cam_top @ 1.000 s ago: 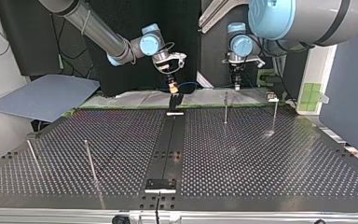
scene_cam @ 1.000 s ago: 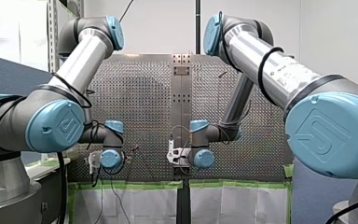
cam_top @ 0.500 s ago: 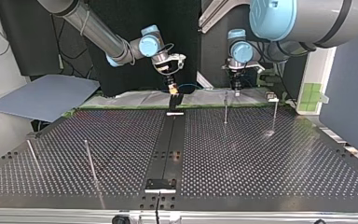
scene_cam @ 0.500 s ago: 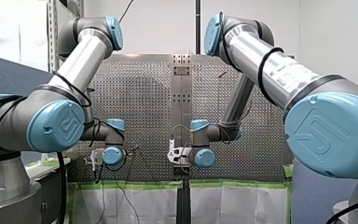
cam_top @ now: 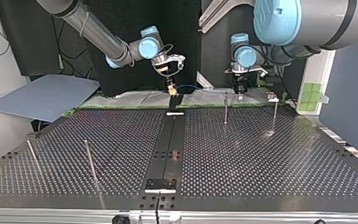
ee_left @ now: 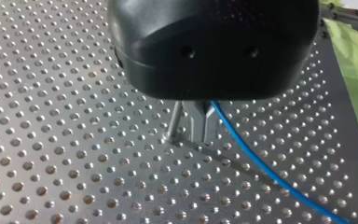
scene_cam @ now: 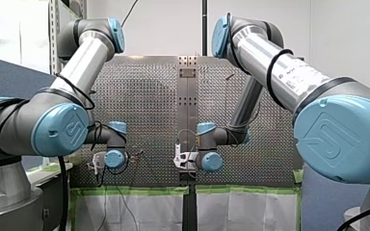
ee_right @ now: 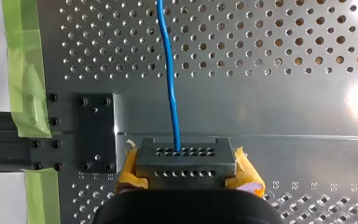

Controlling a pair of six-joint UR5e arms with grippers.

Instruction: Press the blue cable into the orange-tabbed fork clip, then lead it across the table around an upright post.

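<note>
My left claw [ee_left: 201, 136], clamped on the blue cable [ee_left: 261, 170], hangs just beside an upright post [ee_left: 174, 120] near the tabletop [ee_left: 51, 116]'s green-taped edge; the cable trails away past it. My right claw [ee_right: 185, 161], at that edge's middle, grips the cable, which runs straight ahead.

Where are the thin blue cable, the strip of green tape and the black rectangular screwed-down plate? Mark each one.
thin blue cable [ee_right: 170, 84]: right wrist view, midway along its straight run.
green tape strip [ee_right: 23, 70]: right wrist view, middle of the strip.
black rectangular plate [ee_right: 95, 133]: right wrist view, its bare centre.
</note>
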